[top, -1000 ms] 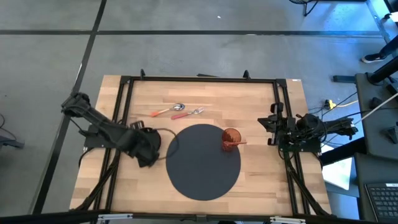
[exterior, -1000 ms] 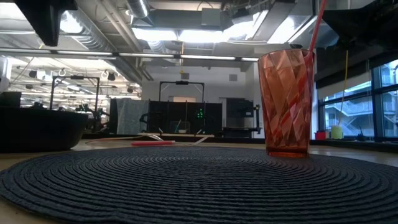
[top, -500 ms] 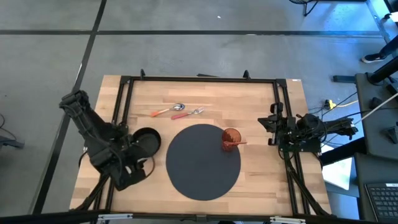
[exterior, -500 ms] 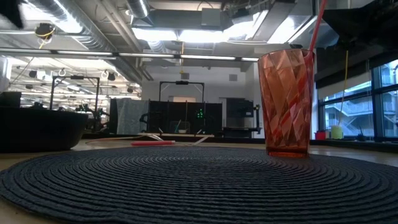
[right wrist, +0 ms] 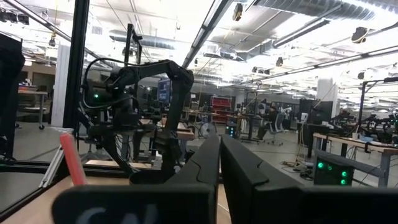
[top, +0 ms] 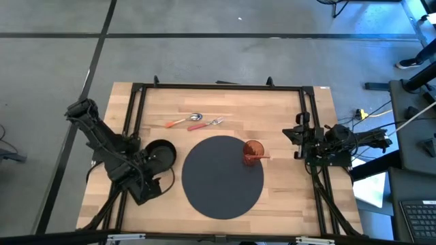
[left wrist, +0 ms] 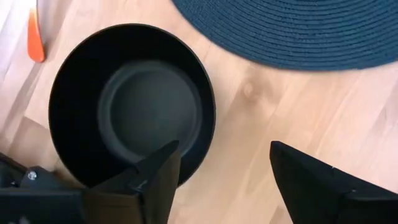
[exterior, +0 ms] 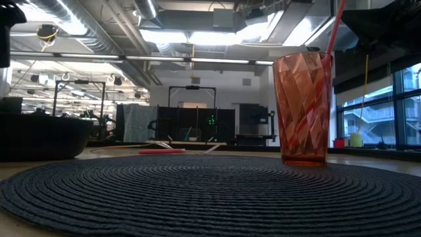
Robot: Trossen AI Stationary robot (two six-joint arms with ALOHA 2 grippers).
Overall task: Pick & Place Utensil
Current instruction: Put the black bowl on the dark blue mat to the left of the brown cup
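Note:
Two utensils lie flat on the wood at the far side: a spoon [top: 184, 121] with an orange handle and a fork [top: 206, 124] with a red handle. A red tumbler [top: 253, 151] stands on the dark round placemat [top: 218, 187], and a red straw [exterior: 336, 26] sticks out of it. A black bowl [top: 161, 152] rests on the table left of the mat. My left gripper [left wrist: 224, 168] hangs open just near of the bowl, with nothing between its fingers. My right gripper [right wrist: 219, 163] is shut and parked at the table's right edge.
A black metal frame [top: 218, 87] runs around the table's far and side edges. Bare wood lies near of the bowl and to the mat's right. The room beyond holds other rigs and benches.
My left gripper has gone from above the black bowl toward the table's near-left corner and has sunk a little. The bowl has stayed where it was. The right arm has kept still.

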